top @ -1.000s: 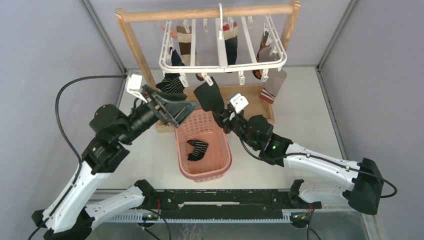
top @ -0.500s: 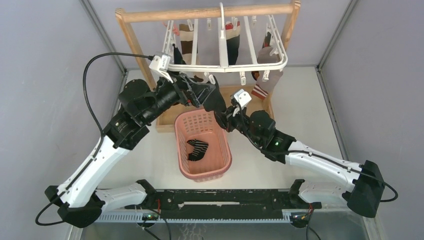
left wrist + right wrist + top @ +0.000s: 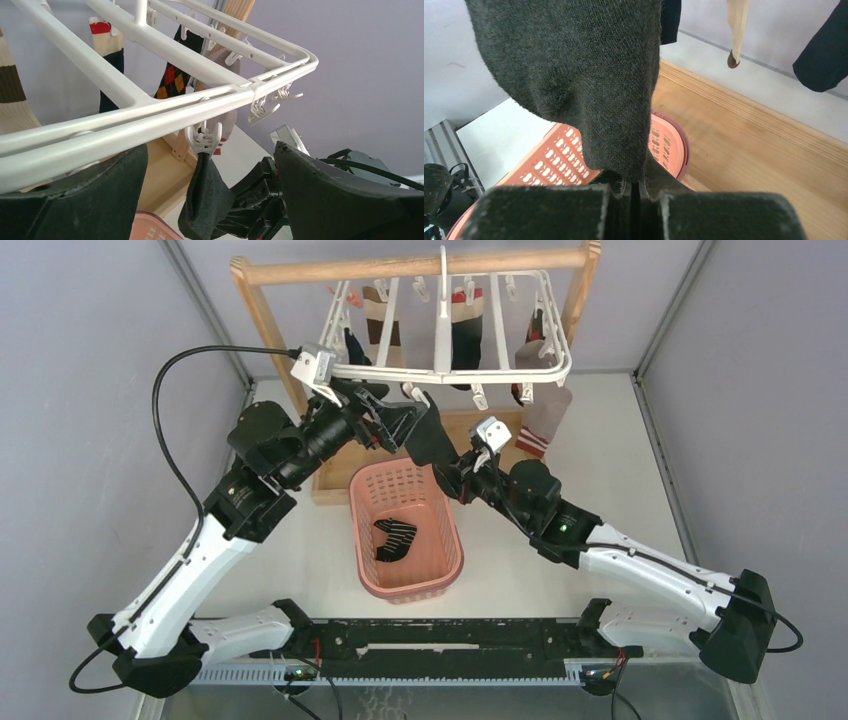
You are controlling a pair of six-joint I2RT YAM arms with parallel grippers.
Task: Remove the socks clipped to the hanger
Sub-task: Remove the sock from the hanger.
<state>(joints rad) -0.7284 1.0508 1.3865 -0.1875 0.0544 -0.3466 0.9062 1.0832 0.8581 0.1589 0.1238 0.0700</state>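
Top external view has the white hanger [image 3: 443,340] hooked over the top bar of the wooden rack [image 3: 400,267] at the far side of the surface [image 3: 600,480], with a pink basket [image 3: 410,591] standing in front of the rack's base, between the two arms. A plain black sock [image 3: 424,437] hangs from a clip [image 3: 203,140] on the hanger's near rail, just above the basket's far rim. The right end effector [image 3: 449,473] is closed on the lower end of this sock. In the right wrist view the fabric is pinched between the shut fingers, with the sock rising from them and the basket's rim behind it. The left end effector [image 3: 404,420] stands wide open up at the near rail and grips nothing. In the left wrist view its two dark fingers [image 3: 95,195] sit either side of the clip and the black sock, just under the rail. Whether either finger touches the rail cannot be told. Other socks are clipped to the hanger: a brown-and-cream sock [image 3: 381,325] toward the far left, a dark sock with a red-and-cream cuff [image 3: 462,328] near the middle, an argyle sock [image 3: 171,76] in red and yellow at the far right, and a grey sock [image 3: 546,418] with a red-white cuff hanging from the near right corner. A black-and-white striped sock [image 3: 393,538] lies in the bottom of the basket.
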